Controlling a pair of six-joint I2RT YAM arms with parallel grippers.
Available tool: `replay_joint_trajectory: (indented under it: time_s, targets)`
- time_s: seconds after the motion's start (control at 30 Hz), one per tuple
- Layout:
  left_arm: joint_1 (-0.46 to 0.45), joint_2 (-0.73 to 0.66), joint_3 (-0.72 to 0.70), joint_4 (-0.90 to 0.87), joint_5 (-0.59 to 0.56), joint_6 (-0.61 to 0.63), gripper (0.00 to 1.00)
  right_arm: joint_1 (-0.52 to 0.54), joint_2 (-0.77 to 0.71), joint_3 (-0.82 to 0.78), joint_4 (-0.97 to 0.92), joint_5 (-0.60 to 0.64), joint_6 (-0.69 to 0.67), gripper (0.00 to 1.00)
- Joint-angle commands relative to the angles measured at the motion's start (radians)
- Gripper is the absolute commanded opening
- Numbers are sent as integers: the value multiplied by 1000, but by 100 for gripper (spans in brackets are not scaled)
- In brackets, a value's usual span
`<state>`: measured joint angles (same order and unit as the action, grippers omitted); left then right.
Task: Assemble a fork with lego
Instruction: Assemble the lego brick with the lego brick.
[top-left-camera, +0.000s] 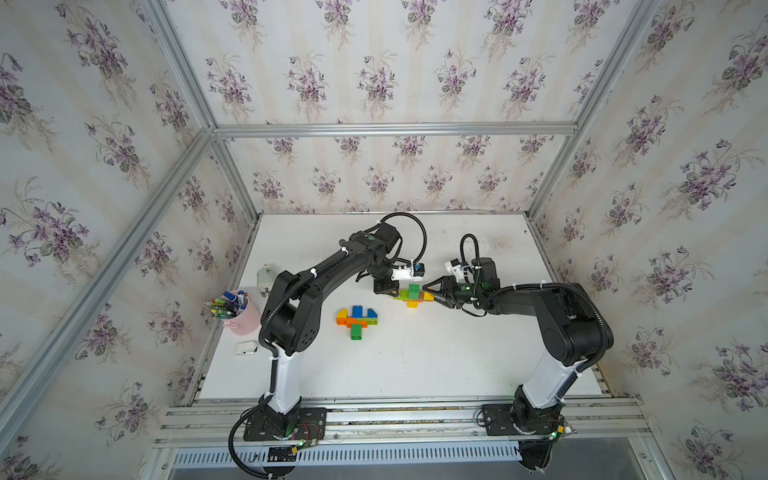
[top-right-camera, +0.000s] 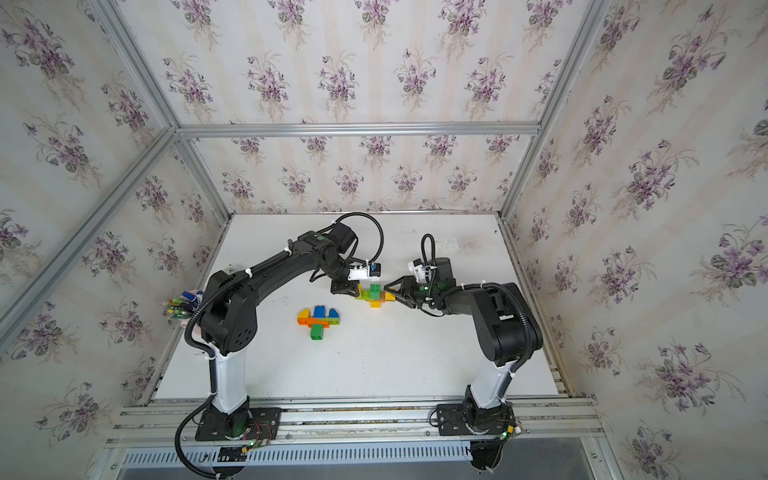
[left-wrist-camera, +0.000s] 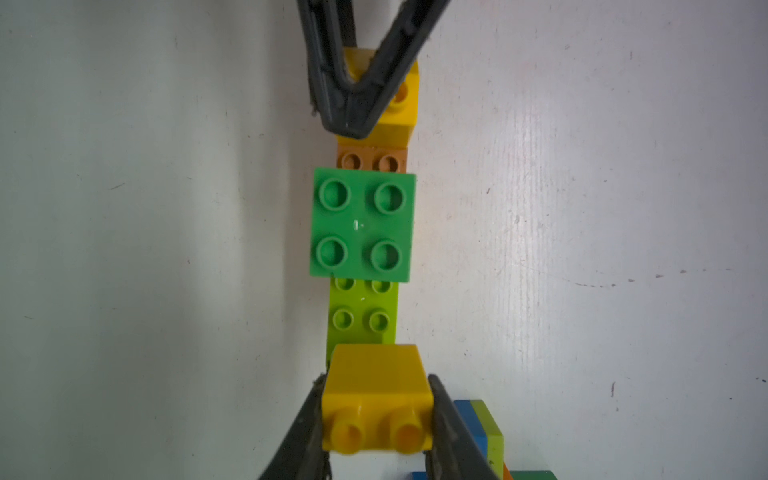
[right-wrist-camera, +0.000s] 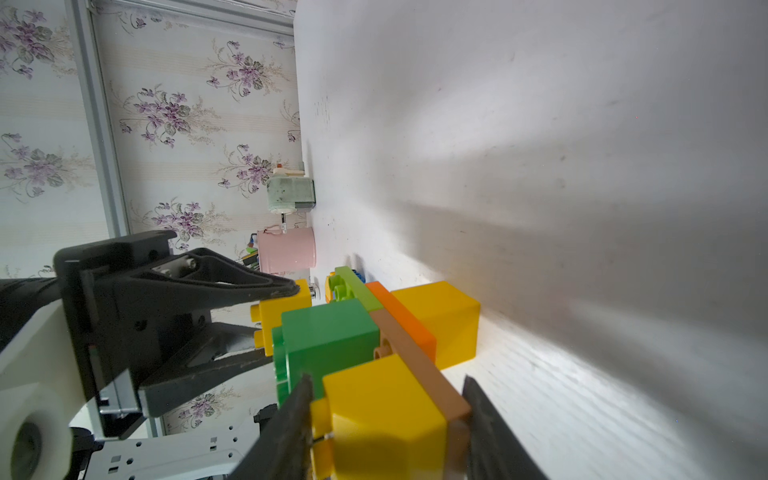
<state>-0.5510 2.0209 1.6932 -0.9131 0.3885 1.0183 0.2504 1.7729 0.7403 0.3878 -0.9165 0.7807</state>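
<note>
A lego strip (top-left-camera: 412, 293) (top-right-camera: 372, 294) lies low at the table between my two grippers. It has a dark green brick (left-wrist-camera: 362, 226) on a lime plate (left-wrist-camera: 361, 316), a brown plate (right-wrist-camera: 415, 357) and a yellow brick at each end. My left gripper (left-wrist-camera: 376, 386) (top-left-camera: 390, 292) is shut on one yellow end brick (left-wrist-camera: 376, 399). My right gripper (right-wrist-camera: 386, 382) (top-left-camera: 430, 294) is turned on its side and shut on the other yellow end brick (right-wrist-camera: 382, 411) and the brown plate. A second lego piece (top-left-camera: 357, 322) (top-right-camera: 319, 322) of orange, blue, yellow and green lies flat nearer the front.
A pink cup (top-left-camera: 243, 320) (right-wrist-camera: 286, 249) of marker pens stands at the table's left edge, with a pale green jar (top-left-camera: 266, 277) (right-wrist-camera: 291, 193) behind it. A small white object (top-left-camera: 246, 348) lies by the left arm's base. Walls enclose the table.
</note>
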Motion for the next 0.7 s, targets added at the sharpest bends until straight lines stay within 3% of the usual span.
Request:
replay_joint_trajectory:
  time_s: [0.0, 0.2, 0.67]
  targets:
    - [-3, 3, 5, -10, -4, -3, 1, 0, 6, 12, -5, -4, -6, 49]
    - [-9, 16, 10, 24, -25, -26, 0, 0, 8, 27, -37, -2, -28, 49]
    - [-4, 53, 25, 2, -58, 55, 0, 0, 33, 55, -88, -4, -70, 49]
